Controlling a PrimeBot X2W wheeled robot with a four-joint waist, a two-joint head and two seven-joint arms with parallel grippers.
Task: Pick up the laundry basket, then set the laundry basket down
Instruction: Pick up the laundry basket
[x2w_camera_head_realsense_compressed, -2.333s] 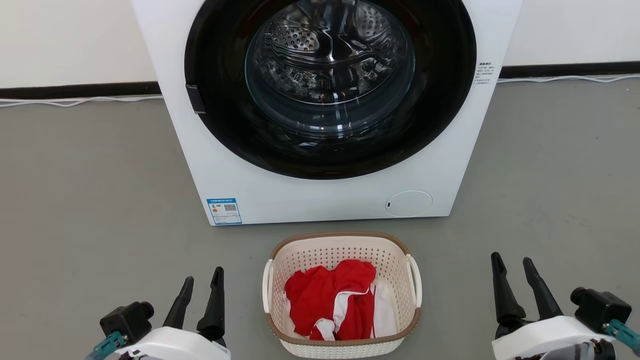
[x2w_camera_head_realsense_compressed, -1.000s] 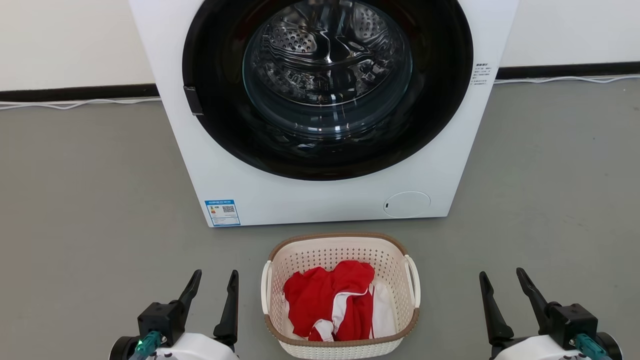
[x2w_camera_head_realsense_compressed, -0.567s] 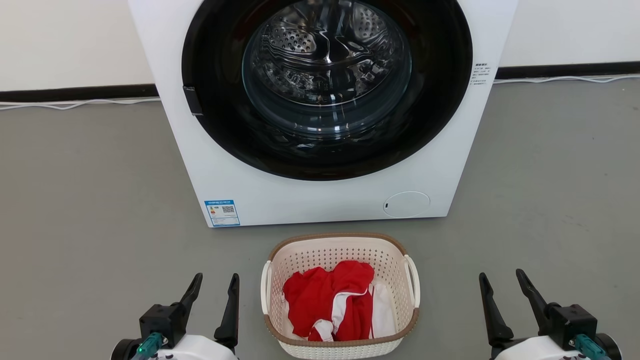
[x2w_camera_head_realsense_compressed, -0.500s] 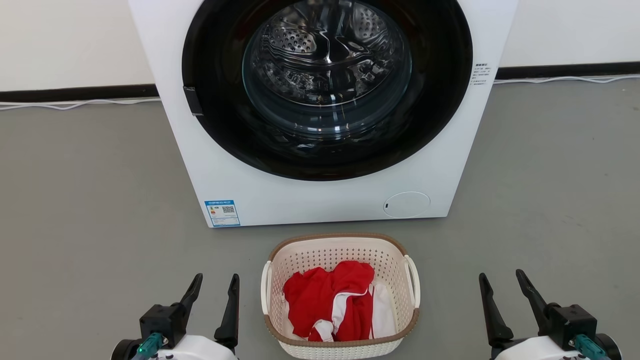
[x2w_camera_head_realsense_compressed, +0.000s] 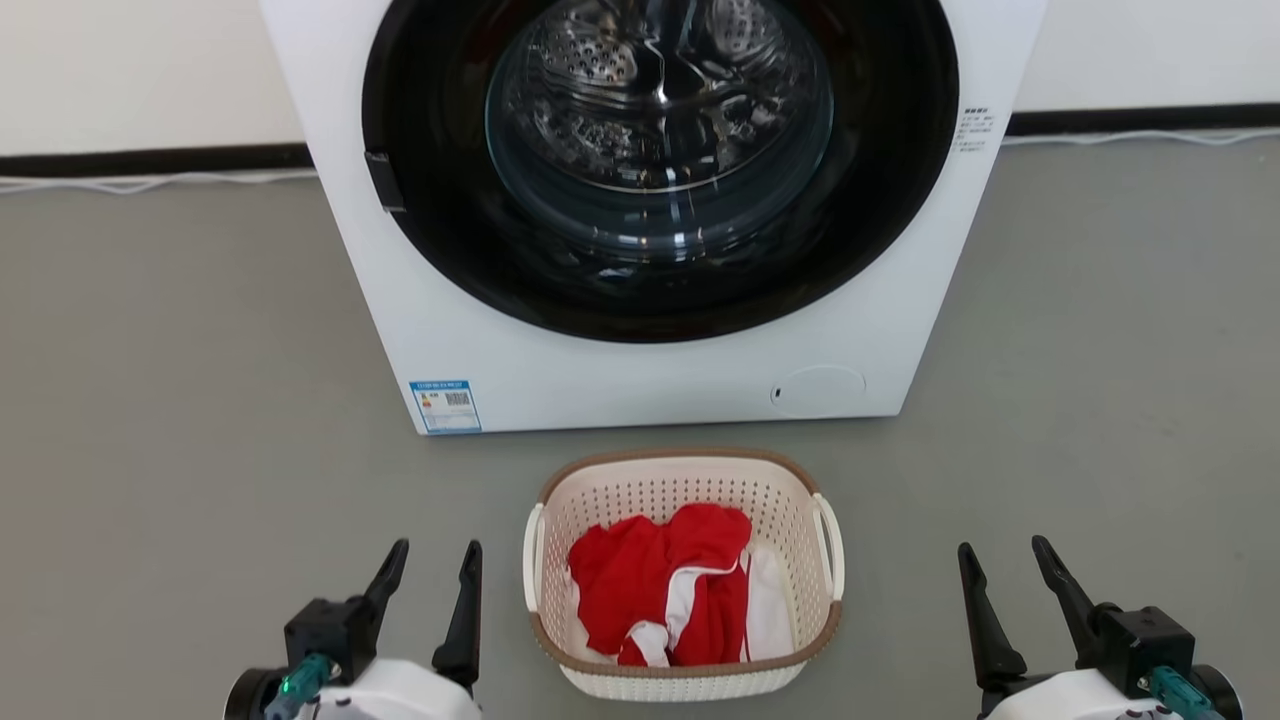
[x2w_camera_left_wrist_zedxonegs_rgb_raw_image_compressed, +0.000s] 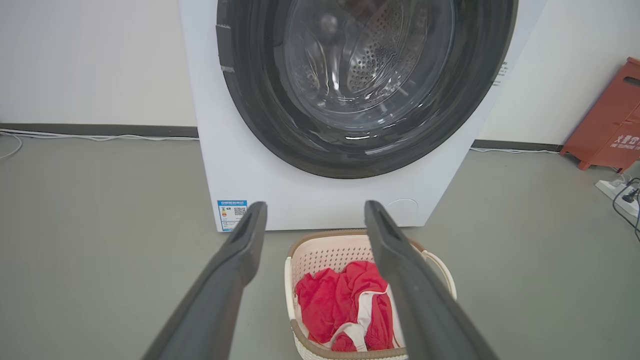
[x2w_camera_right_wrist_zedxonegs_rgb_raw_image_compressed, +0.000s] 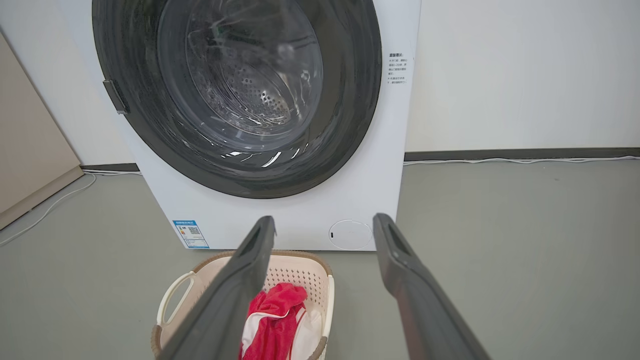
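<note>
The laundry basket (x2w_camera_head_realsense_compressed: 795, 500), cream-white and perforated with a brown rim, stands on the grey floor in front of the washer, red and white clothes inside it. It also appears low in the left wrist view (x2w_camera_left_wrist_zedxonegs_rgb_raw_image_compressed: 325, 250) and the right wrist view (x2w_camera_right_wrist_zedxonegs_rgb_raw_image_compressed: 300, 267). My left gripper (x2w_camera_head_realsense_compressed: 435, 560) is open just left of the basket's left handle (x2w_camera_head_realsense_compressed: 533, 555), apart from it. My right gripper (x2w_camera_head_realsense_compressed: 1003, 560) is open well to the right of the right handle (x2w_camera_head_realsense_compressed: 831, 545). Both pairs of fingers are empty.
A white front-loading washer (x2w_camera_head_realsense_compressed: 640, 390) with its round dark door shut stands right behind the basket. White cables (x2w_camera_head_realsense_compressed: 150, 182) run along the wall. A red stand (x2w_camera_left_wrist_zedxonegs_rgb_raw_image_compressed: 607, 120) and a power strip (x2w_camera_left_wrist_zedxonegs_rgb_raw_image_compressed: 617, 190) lie to the far right. Open floor on both sides.
The whole head view has shifted a little, so the camera has moved. The grippers stay open beside the basket, and the basket has not been touched.
</note>
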